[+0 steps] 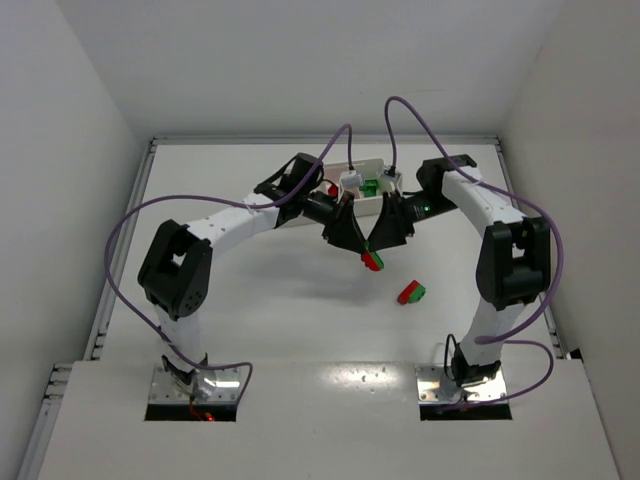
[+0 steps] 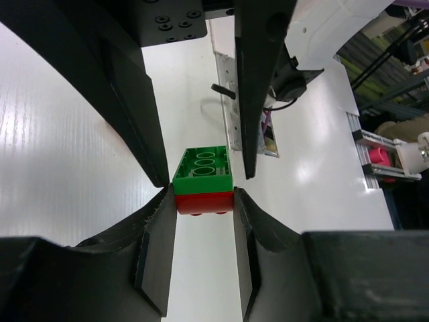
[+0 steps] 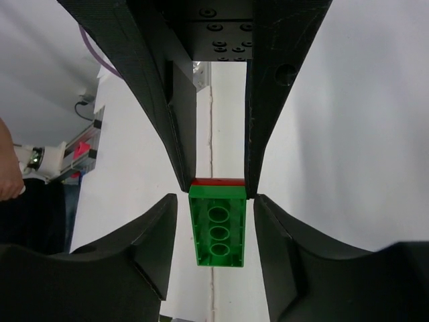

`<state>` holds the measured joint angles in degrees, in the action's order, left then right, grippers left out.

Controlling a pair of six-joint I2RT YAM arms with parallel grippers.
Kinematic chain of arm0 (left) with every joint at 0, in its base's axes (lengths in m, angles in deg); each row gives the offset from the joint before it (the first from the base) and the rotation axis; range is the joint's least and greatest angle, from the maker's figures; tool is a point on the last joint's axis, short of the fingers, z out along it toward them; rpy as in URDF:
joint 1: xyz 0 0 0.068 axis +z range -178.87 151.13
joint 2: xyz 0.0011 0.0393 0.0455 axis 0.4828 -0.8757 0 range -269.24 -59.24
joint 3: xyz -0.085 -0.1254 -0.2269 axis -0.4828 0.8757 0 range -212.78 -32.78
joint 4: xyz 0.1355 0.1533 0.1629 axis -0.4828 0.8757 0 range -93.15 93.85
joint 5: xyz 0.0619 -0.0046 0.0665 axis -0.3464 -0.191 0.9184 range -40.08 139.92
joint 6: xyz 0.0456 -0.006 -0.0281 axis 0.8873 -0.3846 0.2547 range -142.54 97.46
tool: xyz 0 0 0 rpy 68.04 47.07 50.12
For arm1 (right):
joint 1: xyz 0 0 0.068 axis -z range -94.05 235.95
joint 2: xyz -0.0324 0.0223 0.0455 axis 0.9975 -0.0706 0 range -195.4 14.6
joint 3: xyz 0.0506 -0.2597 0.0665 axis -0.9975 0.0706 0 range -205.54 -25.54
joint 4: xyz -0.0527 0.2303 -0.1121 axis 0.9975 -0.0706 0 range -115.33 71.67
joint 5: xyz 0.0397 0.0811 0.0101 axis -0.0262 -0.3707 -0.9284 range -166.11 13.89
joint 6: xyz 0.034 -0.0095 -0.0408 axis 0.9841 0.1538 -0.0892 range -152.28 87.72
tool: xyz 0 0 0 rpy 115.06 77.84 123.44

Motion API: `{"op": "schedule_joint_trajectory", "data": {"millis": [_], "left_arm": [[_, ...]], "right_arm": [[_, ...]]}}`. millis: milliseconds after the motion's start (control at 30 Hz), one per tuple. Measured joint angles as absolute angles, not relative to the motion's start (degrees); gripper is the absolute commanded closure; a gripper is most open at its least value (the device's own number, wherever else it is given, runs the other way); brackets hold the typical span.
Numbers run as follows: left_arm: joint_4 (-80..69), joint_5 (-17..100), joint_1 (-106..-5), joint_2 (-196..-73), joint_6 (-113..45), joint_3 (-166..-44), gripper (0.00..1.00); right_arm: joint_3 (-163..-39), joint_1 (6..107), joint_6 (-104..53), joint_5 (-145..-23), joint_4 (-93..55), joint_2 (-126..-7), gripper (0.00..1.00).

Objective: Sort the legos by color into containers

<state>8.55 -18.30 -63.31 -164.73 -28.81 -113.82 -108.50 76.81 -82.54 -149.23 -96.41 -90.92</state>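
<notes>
A red-and-green lego stack [image 1: 372, 260] hangs above the table between both grippers. My left gripper [image 1: 360, 247] is shut on the red brick [image 2: 204, 202], which touches both pads. My right gripper [image 1: 382, 247] faces it from the other side. Its jaws stand open around the green brick [image 3: 216, 227], with a narrow gap on each side. A second red-and-green stack [image 1: 411, 293] lies on the table to the near right. The white tray [image 1: 370, 163] stands behind the grippers, partly hidden, with a green brick [image 1: 370, 187] and a red brick [image 1: 332, 188] showing inside.
Purple cables [image 1: 330, 150] loop over both arms and above the tray. White walls close in the table on the left, right and back. The arm bases [image 1: 195, 385] sit at the near edge.
</notes>
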Motion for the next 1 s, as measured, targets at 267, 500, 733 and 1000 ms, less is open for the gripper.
{"op": "schedule_joint_trajectory", "data": {"millis": [267, 500, 733, 1000], "left_arm": [[9.43, -18.39, -63.31, -164.73, -28.78, -113.95, 1.0], [10.08, -18.44, -63.31, -164.73, -28.76, -113.95, 1.0], [10.28, -18.44, -63.04, -164.71, -28.04, -113.88, 1.0], [12.09, -17.74, -62.24, -161.8, -22.99, -111.28, 1.0]], "right_arm": [[-108.5, 76.59, -82.3, -148.54, -96.3, -90.92, 0.7], [-108.5, 76.33, -82.23, -148.21, -96.3, -90.92, 0.96], [-108.5, 76.35, -82.23, -148.19, -96.19, -90.92, 0.98], [-108.5, 75.43, -82.25, -149.02, -95.27, -90.92, 0.98]]}}
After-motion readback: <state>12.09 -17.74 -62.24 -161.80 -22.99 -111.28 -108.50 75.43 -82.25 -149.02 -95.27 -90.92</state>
